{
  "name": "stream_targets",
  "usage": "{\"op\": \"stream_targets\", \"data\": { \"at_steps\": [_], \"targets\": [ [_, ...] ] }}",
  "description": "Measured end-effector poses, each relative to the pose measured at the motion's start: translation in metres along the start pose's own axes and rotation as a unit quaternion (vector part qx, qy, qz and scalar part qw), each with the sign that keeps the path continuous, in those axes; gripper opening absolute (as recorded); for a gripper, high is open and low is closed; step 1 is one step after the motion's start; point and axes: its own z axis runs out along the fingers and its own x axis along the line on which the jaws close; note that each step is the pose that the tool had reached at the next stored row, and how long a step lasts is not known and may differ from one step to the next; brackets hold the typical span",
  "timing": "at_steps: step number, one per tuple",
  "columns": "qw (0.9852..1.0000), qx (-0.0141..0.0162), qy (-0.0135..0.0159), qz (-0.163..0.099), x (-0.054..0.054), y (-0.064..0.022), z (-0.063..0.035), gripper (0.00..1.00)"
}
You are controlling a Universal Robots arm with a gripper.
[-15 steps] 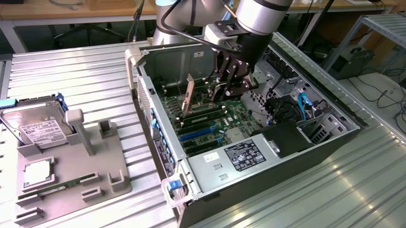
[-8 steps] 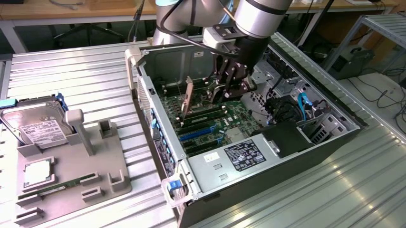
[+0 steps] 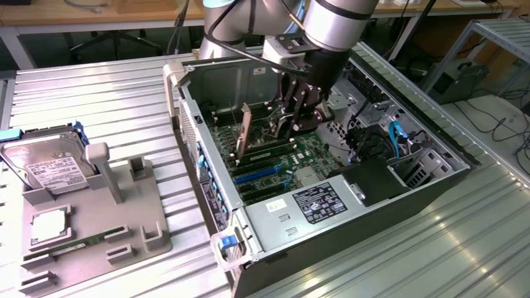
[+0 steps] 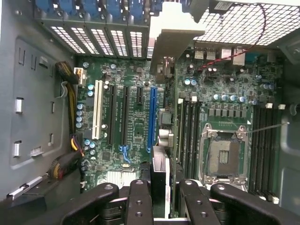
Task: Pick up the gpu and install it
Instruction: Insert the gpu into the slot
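while jaws (image 4: 159, 199) pinch the gpu (image 4: 164, 61), its lower edge hidden

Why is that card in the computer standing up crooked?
The card stands on edge inside the open computer case, leaning a little, not flat against the green board. The robot's hand grips its top edge above the slots.

A robotics lab or electronics workshop: an opened computer tower (image 3: 331, 186) lies on a ribbed aluminium worktable (image 3: 99, 105), wooden benches (image 3: 124, 15) at twelve o'clock, loose cables (image 3: 497, 121) on the floor at three o'clock.
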Motion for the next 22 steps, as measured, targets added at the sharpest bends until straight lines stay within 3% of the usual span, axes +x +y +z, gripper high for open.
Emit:
{"op": "stream_targets", "data": {
  "at_steps": [3,4,7,12,16,18,20,22],
  "targets": [
    [1.0000,0.0020,0.0001,0.000,0.000,0.0029,0.0037,0.28],
    [1.0000,0.0058,0.0004,0.000,0.000,0.0102,0.0062,0.28],
    [0.9999,0.0101,0.0006,0.000,-0.001,0.0141,0.0090,0.28],
    [0.9996,0.0109,-0.0013,0.026,0.000,0.0135,0.0161,0.28],
    [0.9996,0.0111,-0.0042,0.027,0.002,0.0150,0.0191,0.28],
    [0.9995,0.0171,-0.0040,0.026,0.002,0.0187,0.0208,0.28],
    [0.9995,0.0198,-0.0040,0.026,0.002,0.0237,0.0230,0.28],
    [0.9994,0.0207,-0.0038,0.026,0.002,0.0262,0.0254,0.28]
  ]
}}
